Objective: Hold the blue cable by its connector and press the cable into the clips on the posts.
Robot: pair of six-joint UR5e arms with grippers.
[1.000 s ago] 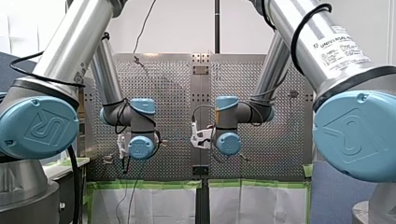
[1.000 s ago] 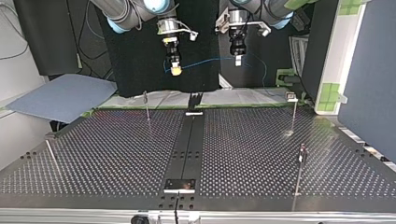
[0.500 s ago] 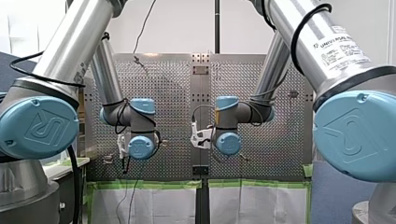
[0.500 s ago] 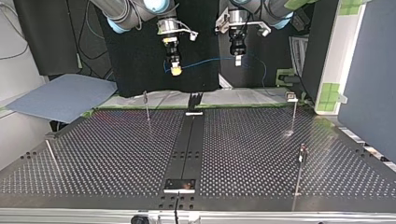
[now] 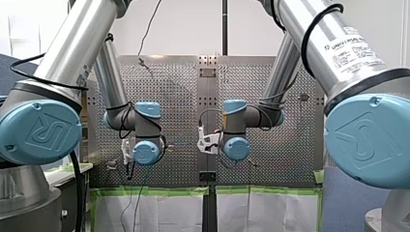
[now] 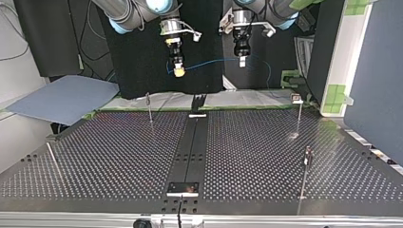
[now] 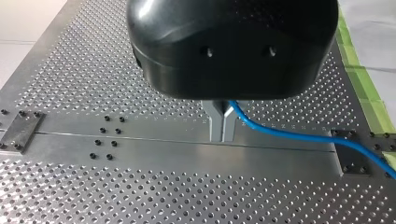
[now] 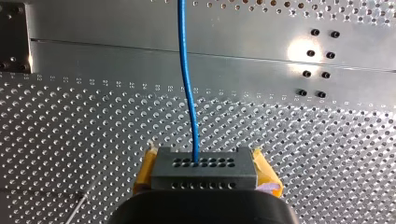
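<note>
While the task calls for leading the cable by its end, my right pincer (image 8: pixel 203 161) was clamped on the connector (image 8: pixel 204 176). The dark block sat square between the yellow pads (image 8: pixel 145 171), its perforated face turned away from the wrist. From that face the cable (image 8: pixel 187 88) ran straight ahead of the pincer, hanging clear above the worktop (image 8: pixel 84 121). To my judgement, this grip fixed the loose end so the line could be steered rather than left to flop.

Further along, my left pincer (image 7: pixel 222 135) had its metal fingers (image 7: pixel 214 122) drawn together on the cable, which left them at one side and curved off beyond. Holding it a short way from the connector probably kept a taut span between the two pincers. That span is the piece that has to be pushed into a clip.

From across the worktop, both pincers hung side by side and high up, with the span nearly level between them. The posts (image 6: pixel 149 108) stood well below and well apart from both pincers. Their clips were too small to read, and no part of the cable was near them, so the pressing was not yet begun.

Against a second and half a second earlier, nothing had visibly shifted: arms, pincers and cable kept the same pose.
</note>
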